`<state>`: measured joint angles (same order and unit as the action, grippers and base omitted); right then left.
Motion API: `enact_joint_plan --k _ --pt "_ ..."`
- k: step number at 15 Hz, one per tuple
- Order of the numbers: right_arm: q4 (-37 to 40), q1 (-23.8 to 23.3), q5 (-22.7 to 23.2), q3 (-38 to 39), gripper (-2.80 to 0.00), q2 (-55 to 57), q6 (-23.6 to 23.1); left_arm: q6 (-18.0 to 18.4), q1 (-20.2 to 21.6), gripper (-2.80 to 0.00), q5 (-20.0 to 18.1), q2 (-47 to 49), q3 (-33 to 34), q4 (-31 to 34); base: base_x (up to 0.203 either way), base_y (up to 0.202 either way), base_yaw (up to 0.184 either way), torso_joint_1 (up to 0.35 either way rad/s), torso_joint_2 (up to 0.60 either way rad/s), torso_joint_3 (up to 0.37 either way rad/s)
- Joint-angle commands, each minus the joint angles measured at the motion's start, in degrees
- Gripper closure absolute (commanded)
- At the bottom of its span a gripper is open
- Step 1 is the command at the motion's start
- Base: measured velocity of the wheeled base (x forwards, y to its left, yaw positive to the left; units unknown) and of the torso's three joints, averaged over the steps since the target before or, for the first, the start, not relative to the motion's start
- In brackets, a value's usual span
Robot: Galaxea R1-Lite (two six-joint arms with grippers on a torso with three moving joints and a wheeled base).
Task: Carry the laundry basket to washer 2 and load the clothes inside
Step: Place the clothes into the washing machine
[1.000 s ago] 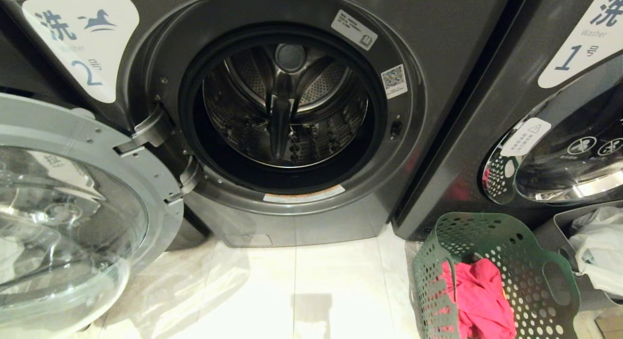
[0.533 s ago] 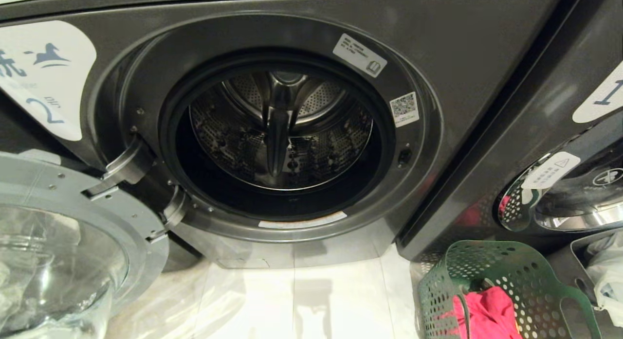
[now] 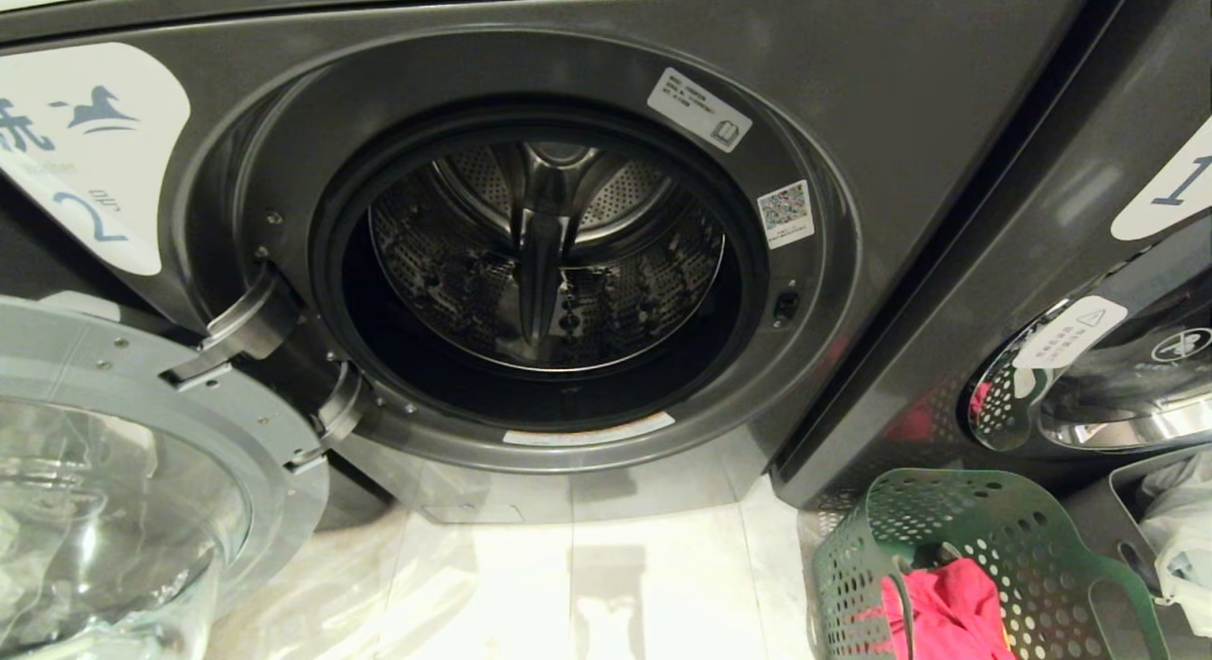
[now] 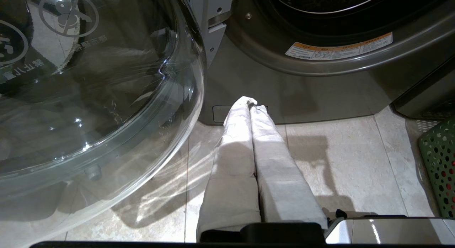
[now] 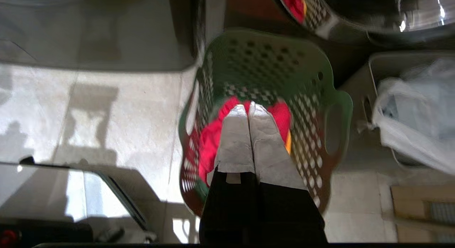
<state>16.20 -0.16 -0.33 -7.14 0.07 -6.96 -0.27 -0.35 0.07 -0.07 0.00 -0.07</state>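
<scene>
Washer 2 [image 3: 881, 92] fills the head view, its drum [image 3: 544, 253] bare and its glass door [image 3: 123, 508] swung open to the left. The green laundry basket [image 3: 1023, 537] stands on the floor at the lower right, in front of the neighbouring machine, with pink-red clothes [image 3: 947, 613] inside. In the right wrist view my right gripper [image 5: 247, 106] hangs shut above the basket [image 5: 273, 59], over the red garment [image 5: 213, 134], with a sliver of yellow-orange cloth [image 5: 288, 142] beside it. My left gripper [image 4: 250, 103] is shut and holds nothing, low over the floor before the washer's base [image 4: 302, 95].
Washer 1 [image 3: 1089, 291] stands to the right, door closed. A grey bin with a white bag [image 3: 1174, 537] sits right of the basket. The open door [image 4: 89, 98] takes up the space on the left. Pale floor tiles [image 3: 587, 584] lie before the washer.
The head view has shifted: the washer opening looms larger and lower, and the basket has slid toward the lower right corner. Between half a second ago and now the head view hardly differs.
</scene>
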Motion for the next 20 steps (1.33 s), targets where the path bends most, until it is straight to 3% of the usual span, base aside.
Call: enact_joint_plan --k 1,4,7,9,11,16,20 --pt "-0.07 -0.04 -1.06 -3.84 0.0 1.01 -0.29 -0.08 0.0 0.0 0.01 0.07 0.0 -0.01 0.0 0.0 0.0 0.0 0.0 0.0" --pt "2.87 -0.14 -5.04 -16.39 0.0 14.62 5.11 0.0 0.0 0.0 0.01 0.07 0.0 -0.01 0.0 0.0 0.0 0.0 0.0 0.0" --pt "6.62 -0.35 -9.02 -24.53 0.0 37.35 21.4 0.0 0.0 0.0 0.01 0.07 0.0 -0.01 0.0 0.0 0.0 0.0 0.0 0.0" --pt "8.52 -0.41 -10.67 -24.49 0.0 49.84 31.64 0.0 -0.04 0.0 0.01 0.07 0.0 -0.01 0.0 0.0 0.0 0.0 0.0 0.0" --pt "7.99 -0.49 -10.63 -22.66 0.0 60.21 37.49 0.0 0.0 0.0 0.01 0.07 0.0 -0.01 0.0 0.0 0.0 0.0 0.0 0.0" --pt "-10.91 -3.58 -9.45 -14.97 0.0 80.43 42.8 0.0 0.0 0.0 0.01 0.07 0.0 -0.01 0.0 0.0 0.0 0.0 0.0 0.0" --pt "-18.78 -12.62 -5.96 -13.33 0.0 93.36 42.63 0.0 0.0 0.0 0.01 0.07 0.0 -0.01 0.0 0.0 0.0 0.0 0.0 0.0"
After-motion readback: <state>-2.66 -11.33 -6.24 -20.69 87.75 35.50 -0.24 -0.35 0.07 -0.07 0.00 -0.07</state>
